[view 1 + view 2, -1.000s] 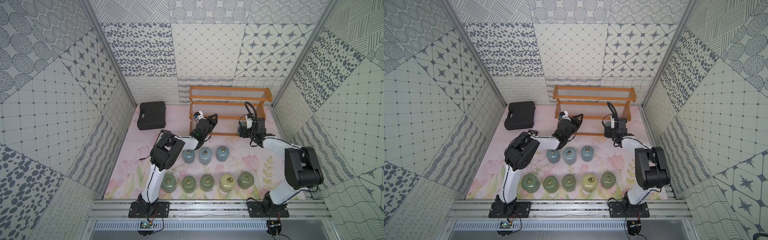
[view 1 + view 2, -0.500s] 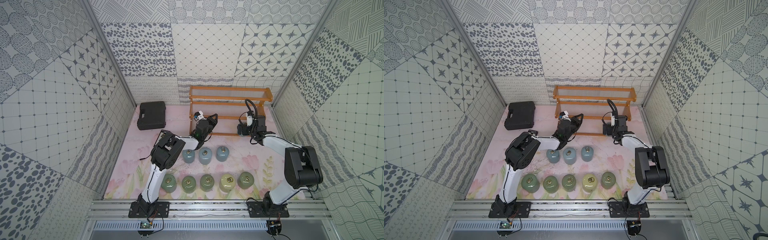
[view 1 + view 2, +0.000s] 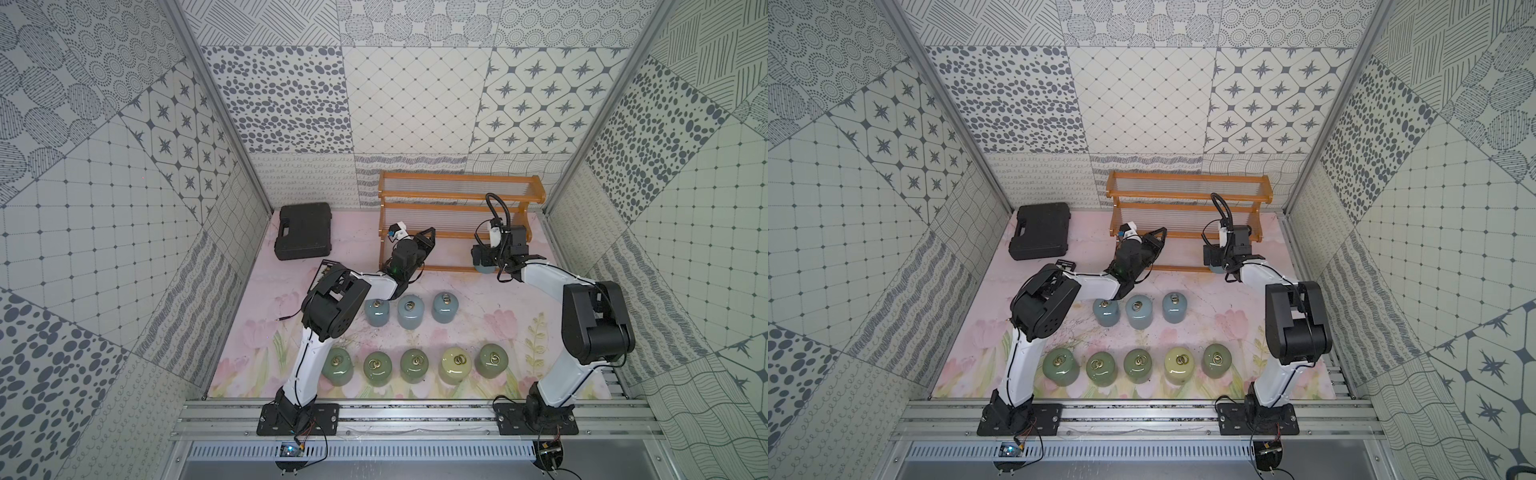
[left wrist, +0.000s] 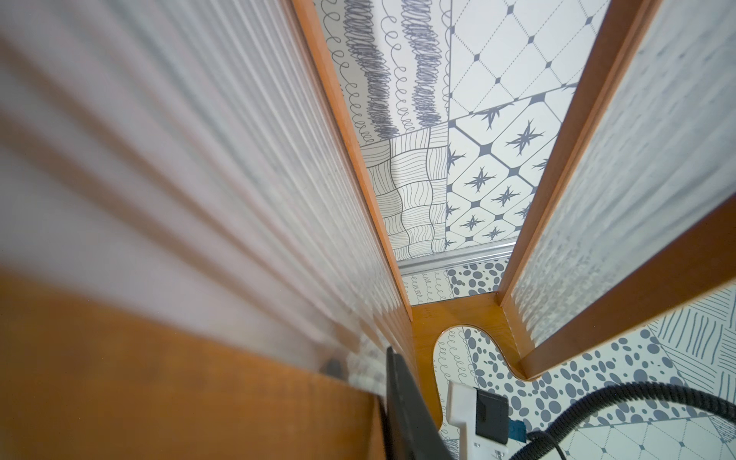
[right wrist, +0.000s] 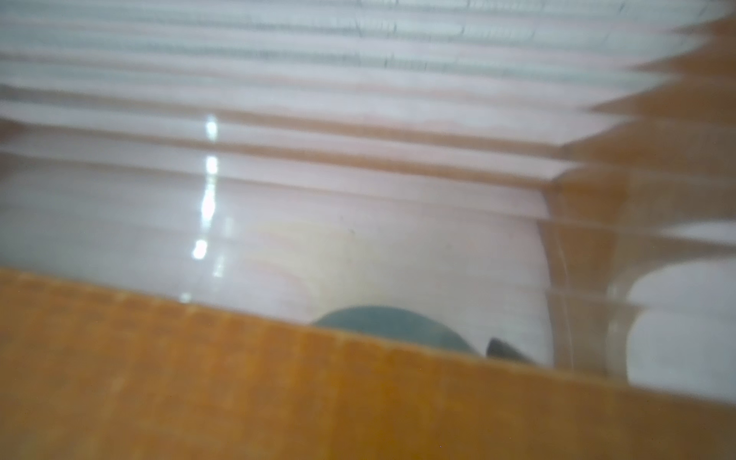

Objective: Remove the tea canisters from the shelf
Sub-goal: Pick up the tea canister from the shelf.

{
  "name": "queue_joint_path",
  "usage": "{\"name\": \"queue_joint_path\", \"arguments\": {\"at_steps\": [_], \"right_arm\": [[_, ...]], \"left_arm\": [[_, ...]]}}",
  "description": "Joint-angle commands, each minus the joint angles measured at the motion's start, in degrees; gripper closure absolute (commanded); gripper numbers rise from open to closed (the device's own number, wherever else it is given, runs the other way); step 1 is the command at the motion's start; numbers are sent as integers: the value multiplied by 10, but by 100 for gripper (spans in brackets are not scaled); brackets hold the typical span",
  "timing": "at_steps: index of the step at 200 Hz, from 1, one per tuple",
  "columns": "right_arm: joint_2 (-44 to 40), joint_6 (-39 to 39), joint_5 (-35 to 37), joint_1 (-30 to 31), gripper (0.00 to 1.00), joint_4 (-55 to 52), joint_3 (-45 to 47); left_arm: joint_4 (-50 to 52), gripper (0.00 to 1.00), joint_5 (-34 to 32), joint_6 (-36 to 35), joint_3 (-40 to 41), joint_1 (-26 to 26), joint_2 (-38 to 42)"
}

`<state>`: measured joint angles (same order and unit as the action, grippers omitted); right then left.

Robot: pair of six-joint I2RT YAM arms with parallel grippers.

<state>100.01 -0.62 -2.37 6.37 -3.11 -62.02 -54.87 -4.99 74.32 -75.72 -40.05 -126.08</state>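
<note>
8 tea canisters (image 3: 409,313) parked lower centre; last blue one (image 3: 484,269) by shelf (image 3: 457,189), at right gripper (image 3: 484,261), grip can't be told; left gripper (image 3: 428,235) closed on the shelf's wooden edge.

pale blue canister (image 3: 484,270): sitting at the right end of the shelf (image 3: 457,193)'s lowest front rail, mostly being covered by the right gripper (image 3: 482,255)
right gripper jaws: hiding under the wrist in both top views
right wrist view: blurring throughout; rail masking all but the canister's dome
left gripper (image 3: 430,232): showing only one dark finger (image 4: 402,410) in the left wrist view, running off the picture's edge
</note>
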Motion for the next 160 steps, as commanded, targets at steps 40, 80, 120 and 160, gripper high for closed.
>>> {"name": "queue_joint_path", "arguments": {"at_steps": [40, 80, 120, 160], "right_arm": [[-2, 9, -6, 1, 9, -15, -7], [-17, 6, -8, 1, 26, -15, 7], [-63, 3, -17, 4, 30, -24, 27], [-134, -3, -14, 26, 32, -42, 73]], "left_arm": [[73, 70, 111, -19, 5, -3, 4], [80, 68, 111, -32, 9, -3, 15], [78, 73, 116, -31, 9, -3, 16], [78, 79, 118, -33, 4, -3, 14]]}}
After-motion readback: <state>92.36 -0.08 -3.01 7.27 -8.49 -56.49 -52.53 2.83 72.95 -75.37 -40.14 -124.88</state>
